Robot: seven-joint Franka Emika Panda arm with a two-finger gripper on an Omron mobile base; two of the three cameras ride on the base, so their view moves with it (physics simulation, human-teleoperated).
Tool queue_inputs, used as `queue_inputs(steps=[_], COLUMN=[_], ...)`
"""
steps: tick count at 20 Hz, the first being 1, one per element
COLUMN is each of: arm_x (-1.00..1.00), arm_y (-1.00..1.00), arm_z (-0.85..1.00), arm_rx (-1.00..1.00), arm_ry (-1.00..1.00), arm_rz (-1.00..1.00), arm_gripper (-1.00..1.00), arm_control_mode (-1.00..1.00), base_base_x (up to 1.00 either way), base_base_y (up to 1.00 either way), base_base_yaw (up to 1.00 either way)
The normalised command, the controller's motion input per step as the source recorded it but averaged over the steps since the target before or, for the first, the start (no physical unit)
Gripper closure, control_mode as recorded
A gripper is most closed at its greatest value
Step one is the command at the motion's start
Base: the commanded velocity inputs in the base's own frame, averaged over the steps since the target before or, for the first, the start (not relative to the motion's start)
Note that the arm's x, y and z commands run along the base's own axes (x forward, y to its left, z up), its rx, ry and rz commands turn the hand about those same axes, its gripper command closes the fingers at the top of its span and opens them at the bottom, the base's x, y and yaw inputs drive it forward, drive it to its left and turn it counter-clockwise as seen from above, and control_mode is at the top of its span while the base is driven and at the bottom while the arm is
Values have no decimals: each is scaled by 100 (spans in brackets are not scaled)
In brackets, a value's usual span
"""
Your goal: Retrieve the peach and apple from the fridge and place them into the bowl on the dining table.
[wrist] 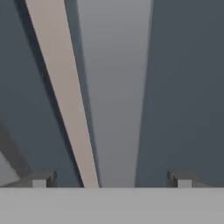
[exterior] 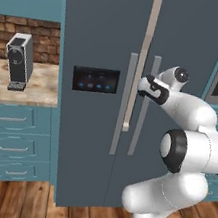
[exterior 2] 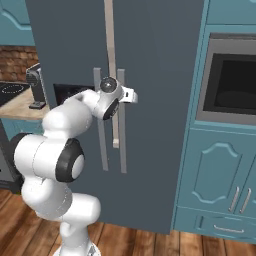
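Fridge (exterior: 108, 40) straight ahead with both doors shut, peach and apple presumably inside, gripper (wrist: 111, 179) spread wide around the right door's grey handle (wrist: 111, 87), empty; risk of sliding off the smooth bar if closed off-centre or pulled askew.

A kitchen: slate-grey fridge (exterior: 99, 89), teal cabinets (exterior 2: 220, 175), built-in oven (exterior 2: 232, 82), coffee machine (exterior: 18, 62) on a marbled counter (exterior: 18, 87).

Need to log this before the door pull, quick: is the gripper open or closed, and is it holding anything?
Gripper: open, fingers spread on either side of the fridge handle, holding nothing.
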Motion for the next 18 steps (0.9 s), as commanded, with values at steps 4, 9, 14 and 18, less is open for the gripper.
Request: queue_inputs(steps=[4, 9, 14, 18], arm_x=[73, 74, 78, 48], arm_y=[-3, -19, -12, 0], arm_z=[-13, -13, -27, -12], arm_rx=[0, 0, 0, 0], arm_ry=[-1, 0, 0, 0], arm_rz=[0, 0, 0, 0], arm_gripper=[-100, -100, -100, 100], arm_control_mode=[-100, -100, -100, -100], base_base_x=[0, 0, 0, 0], base_base_y=[0, 0, 0, 0], base_base_yaw=[0, 0, 0, 0])
